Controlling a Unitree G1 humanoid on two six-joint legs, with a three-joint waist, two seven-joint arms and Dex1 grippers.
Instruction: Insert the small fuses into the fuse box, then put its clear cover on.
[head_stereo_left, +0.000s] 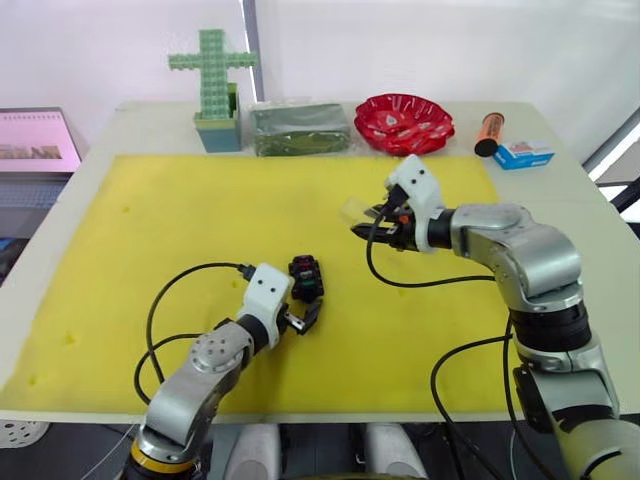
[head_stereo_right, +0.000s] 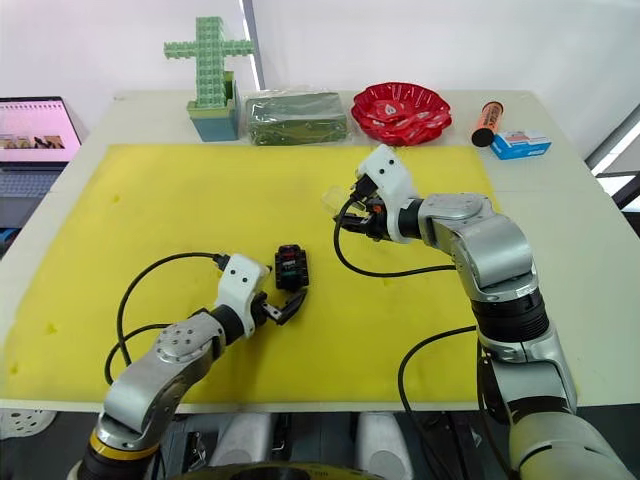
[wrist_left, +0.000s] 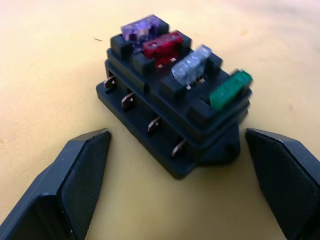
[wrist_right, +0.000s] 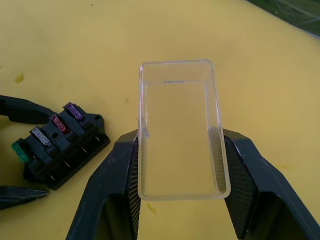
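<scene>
The black fuse box (wrist_left: 150, 107) lies on the yellow mat (head_stereo_left: 180, 220), near its front middle. The small fuses stand in its top slots: a purple one (wrist_left: 142, 27), a red one (wrist_left: 162, 44), a grey one (wrist_left: 192, 65) and a green one (wrist_left: 229, 89). My left gripper (head_stereo_left: 303, 300) is open, with one finger on each side of the box and apart from it. My right gripper (wrist_right: 180, 142) is shut on the clear cover (wrist_right: 177, 130) and holds it above the mat, to the right of the fuse box (head_stereo_left: 306, 277) and farther back.
Along the table's back edge stand a green cross of blocks (head_stereo_left: 213, 75), a dark green packet (head_stereo_left: 300, 128), a red bowl (head_stereo_left: 404, 122), an orange cylinder (head_stereo_left: 488, 133) and a blue-and-white box (head_stereo_left: 524, 153). A laptop (head_stereo_left: 35, 140) sits off the left side.
</scene>
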